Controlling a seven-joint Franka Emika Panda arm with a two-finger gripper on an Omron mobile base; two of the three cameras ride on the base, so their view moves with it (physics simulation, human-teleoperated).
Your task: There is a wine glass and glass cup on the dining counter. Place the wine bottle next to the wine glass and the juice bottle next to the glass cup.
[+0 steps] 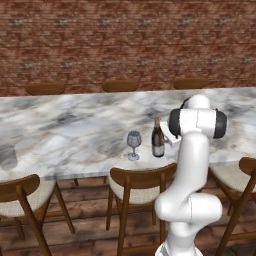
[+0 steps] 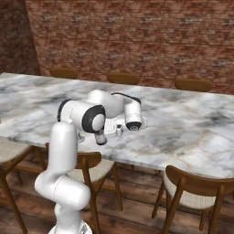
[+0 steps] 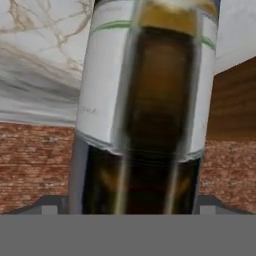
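A: Brick wall at the back, long marble worktop up front, wooden chairs tucked along it. Which step, though?

B: Looks like the tail end of leg one. Pincer right up against the wine bottle. Crowded hand view, all dark glass and label. Clamped or slack? Can't tell from here, too blurry down at the tips.

A: And the bottle itself?

B: Upright on the worktop, just beside the wine glass, near the front edge. Probably counts as placed. Next up: loosen off if needed, back away straight to avoid knocking the glass. Then off for the juice bottle and over to the glass cup at the far left end.

A: Anything readable on the label?

B: Nope. Pale label, thin green line, tan foil band, zero legible lettering.
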